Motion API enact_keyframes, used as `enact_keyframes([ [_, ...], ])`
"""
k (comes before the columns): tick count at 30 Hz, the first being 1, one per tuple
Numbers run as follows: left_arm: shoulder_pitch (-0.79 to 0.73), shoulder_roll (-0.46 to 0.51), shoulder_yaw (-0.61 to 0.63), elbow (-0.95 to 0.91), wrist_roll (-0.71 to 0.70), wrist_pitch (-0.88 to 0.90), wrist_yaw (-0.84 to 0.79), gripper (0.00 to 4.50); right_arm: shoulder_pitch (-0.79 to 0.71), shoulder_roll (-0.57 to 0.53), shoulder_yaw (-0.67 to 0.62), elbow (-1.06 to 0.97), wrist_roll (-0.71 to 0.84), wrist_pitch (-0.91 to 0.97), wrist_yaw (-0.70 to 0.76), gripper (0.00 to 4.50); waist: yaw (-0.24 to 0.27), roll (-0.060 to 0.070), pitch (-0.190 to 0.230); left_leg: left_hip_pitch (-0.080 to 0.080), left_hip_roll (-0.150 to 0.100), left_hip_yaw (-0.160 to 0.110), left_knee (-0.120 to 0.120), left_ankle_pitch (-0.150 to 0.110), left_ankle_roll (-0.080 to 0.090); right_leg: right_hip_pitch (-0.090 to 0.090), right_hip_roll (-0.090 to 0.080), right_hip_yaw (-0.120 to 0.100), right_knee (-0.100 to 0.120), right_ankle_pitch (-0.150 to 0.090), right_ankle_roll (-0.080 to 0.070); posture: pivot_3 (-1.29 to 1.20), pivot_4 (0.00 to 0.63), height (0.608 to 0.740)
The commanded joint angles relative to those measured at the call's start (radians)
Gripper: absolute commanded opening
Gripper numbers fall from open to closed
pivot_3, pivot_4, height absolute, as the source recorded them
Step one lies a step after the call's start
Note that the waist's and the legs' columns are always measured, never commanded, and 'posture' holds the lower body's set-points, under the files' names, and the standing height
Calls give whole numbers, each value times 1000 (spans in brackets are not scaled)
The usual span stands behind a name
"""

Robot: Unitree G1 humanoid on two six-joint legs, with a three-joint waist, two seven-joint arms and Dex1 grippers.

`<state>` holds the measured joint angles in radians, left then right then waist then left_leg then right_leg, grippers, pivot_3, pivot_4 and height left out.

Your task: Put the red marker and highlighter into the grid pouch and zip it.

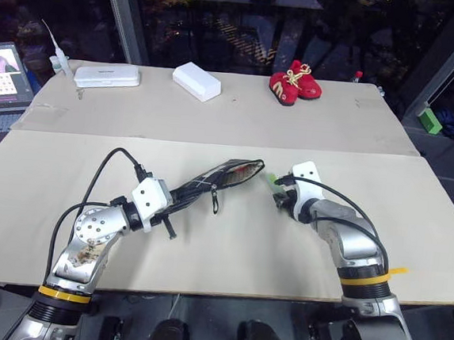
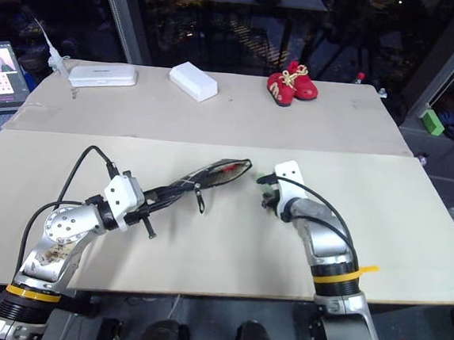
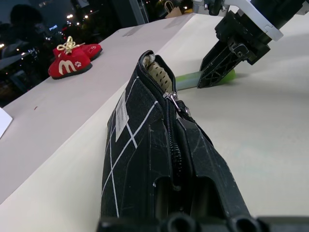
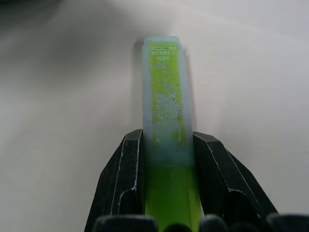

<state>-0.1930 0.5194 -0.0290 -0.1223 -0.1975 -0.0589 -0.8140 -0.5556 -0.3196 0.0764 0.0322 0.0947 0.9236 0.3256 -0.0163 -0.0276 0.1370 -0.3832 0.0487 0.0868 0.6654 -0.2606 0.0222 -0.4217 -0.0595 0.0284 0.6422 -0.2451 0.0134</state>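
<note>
Highlighter (image 4: pixel 166 125) sits pinched between the two black fingers (image 4: pixel 123 183) of the right gripper (image 1: pixel 279 192), its pale translucent cap sticking out past the fingertips and hovering close over the bare tabletop. Just beside that cap lies the gaping mouth of the grid pouch (image 3: pixel 145 159), with a small gap of table between them. The pouch is lifted at a slant, its unzipped opening toward the right arm and something reddish visible inside; its other end is clamped in the closed left gripper (image 1: pixel 160 205), and the zipper pull cord (image 1: pixel 215 201) dangles below it. Around both arms the near table (image 1: pixel 227 257) is open board out to its front edge. Across a seam, well apart, stand red baby shoes (image 1: pixel 295 84) and two white boxes (image 1: pixel 197 81).
</note>
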Motion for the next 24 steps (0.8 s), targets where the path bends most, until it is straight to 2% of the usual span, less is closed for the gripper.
enact_keyframes([
  [1, -17, 9, 13, -34, -14, -4, 1, 0, 3, -26, -41, 23, -9, -8, -17, 1043, 2, 0, 0, 0, 0, 0, 0, 0, 0, 0, 0, 0, 0, 0, 0, 0, 150, 740],
  [5, -19, 8, 11, -33, -13, -3, 0, 0, -30, -46, -75, 31, -4, -90, -6, 1043, 3, 0, 0, -1, 0, 0, 0, 0, 0, -1, 0, 0, -1, 0, 0, 0, 150, 740],
  [8, -19, 8, 10, -34, -13, -2, -1, 0, -36, -106, -61, -10, 9, -212, 90, 1043, 2, 1, 1, -3, 0, 0, 0, 0, 0, -3, 0, 0, -1, 0, 0, 0, 150, 740],
  [13, -21, 9, 10, -32, -14, -1, -4, 0, 24, -309, 56, -186, -41, -541, 348, 1043, -2, 2, 1, -4, -1, -1, 0, 0, 1, -4, 1, -1, -2, 0, 0, 0, 150, 740],
  [16, -26, 6, 5, -28, -14, -2, -5, 0, 68, -441, 158, -243, -144, -750, 465, 1043, 0, 2, 1, -4, 0, -1, 0, -1, 1, -3, 2, -1, -2, 0, 1, 0, 150, 740],
  [20, -24, 2, 1, -32, -13, -3, -5, 0, 37, -493, 214, -168, -285, -910, 444, 1043, -2, 1, 2, -2, -1, 1, 0, 0, 1, -2, 1, 2, -2, 0, 1, 0, 150, 740],
  [24, -23, 0, 0, -30, -14, -6, -5, 0, -2, -462, 206, -117, -324, -946, 425, 1043, -2, 1, 2, -2, -1, 1, 2, 0, 1, -2, 1, 2, -2, 0, 2, 0, 150, 740],
])
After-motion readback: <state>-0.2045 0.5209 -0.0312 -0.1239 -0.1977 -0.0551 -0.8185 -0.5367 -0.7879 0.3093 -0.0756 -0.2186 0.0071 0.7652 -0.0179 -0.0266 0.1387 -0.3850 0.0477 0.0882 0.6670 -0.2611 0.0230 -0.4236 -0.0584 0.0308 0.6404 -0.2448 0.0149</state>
